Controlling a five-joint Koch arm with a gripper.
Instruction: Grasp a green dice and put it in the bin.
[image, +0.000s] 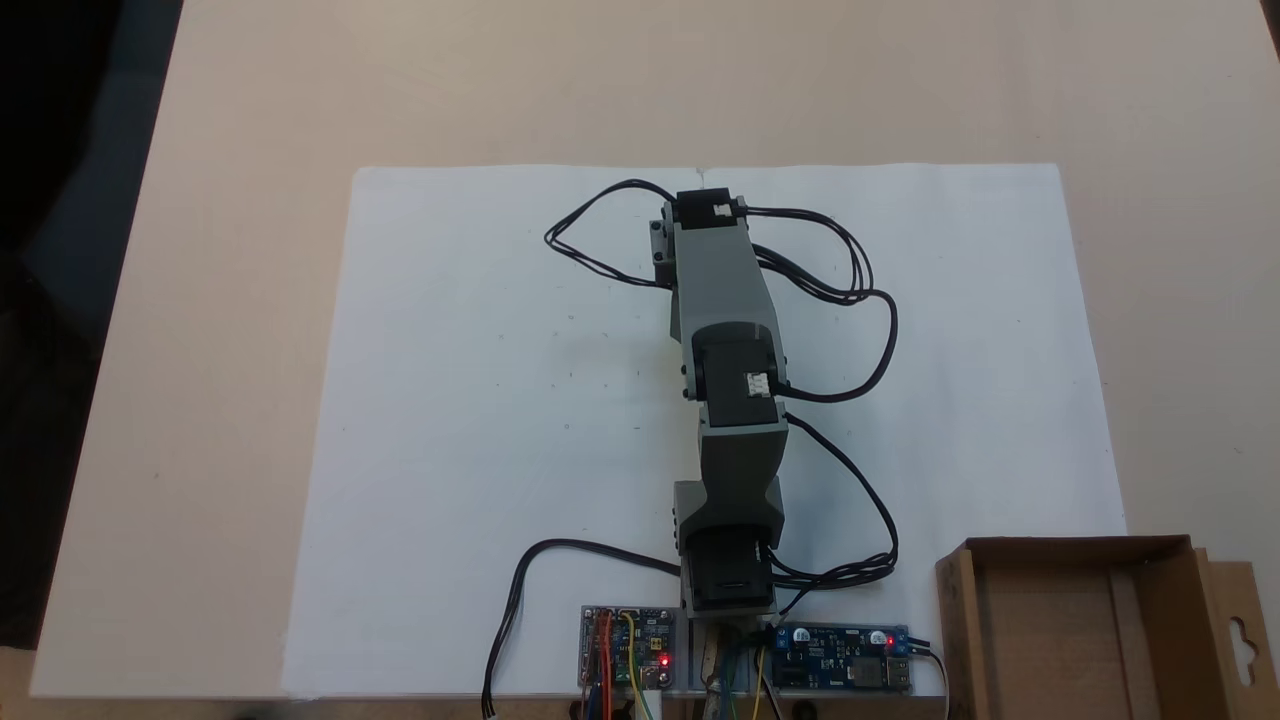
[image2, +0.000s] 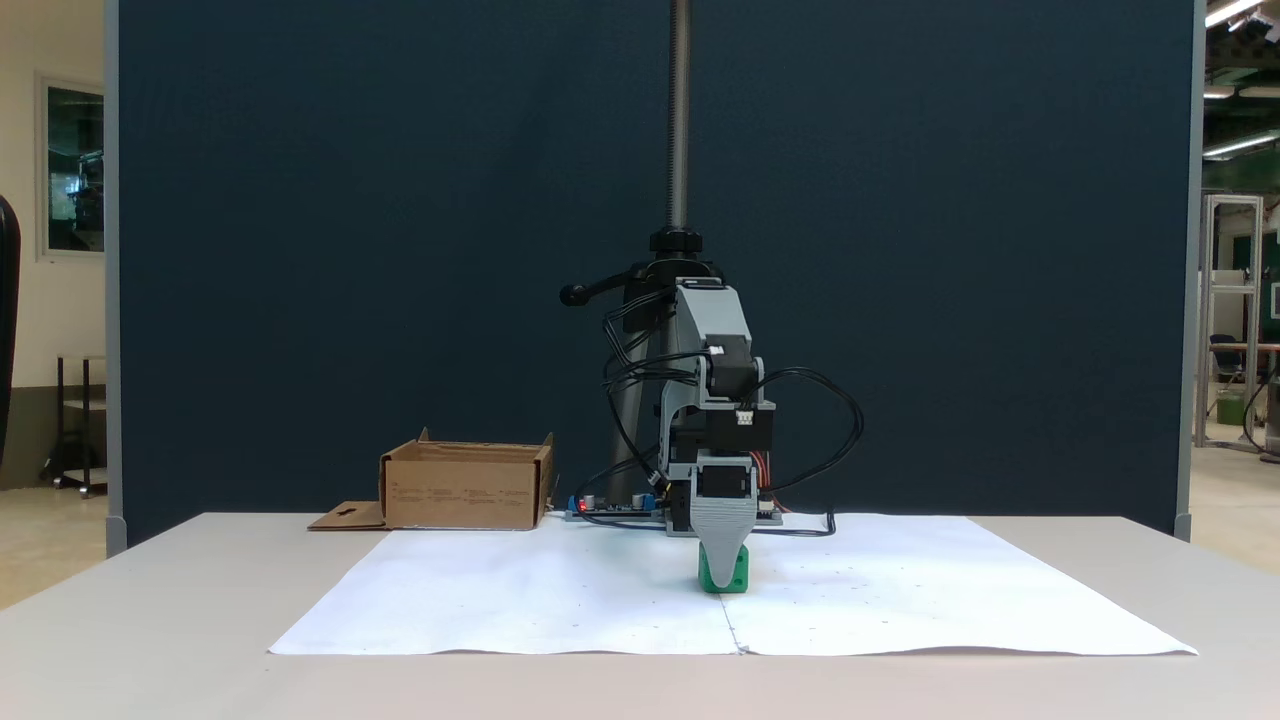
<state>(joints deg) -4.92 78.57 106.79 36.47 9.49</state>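
The green dice (image2: 738, 578) sits on the white paper near the middle of the table. My gripper (image2: 722, 562) points straight down onto it. One grey finger (image2: 722, 530) covers part of the cube's front, and the other jaw lies behind it, so the gap cannot be read. Seen from above in a fixed view, the stretched-out arm (image: 725, 330) hides both gripper and dice. The bin (image: 962, 640), a shallow brown cardboard box with a flap and hang-hole cutout, stands beside the arm's base. In the front-facing fixed view the bin (image2: 465, 490) is at the back left.
A large white paper sheet (image: 480, 420) covers the table's middle. Circuit boards with red lights (image: 628, 648) (image: 845, 655) and looping black cables (image: 860, 290) sit around the arm's base. A metal pole (image2: 679, 120) and a dark blue partition rise behind.
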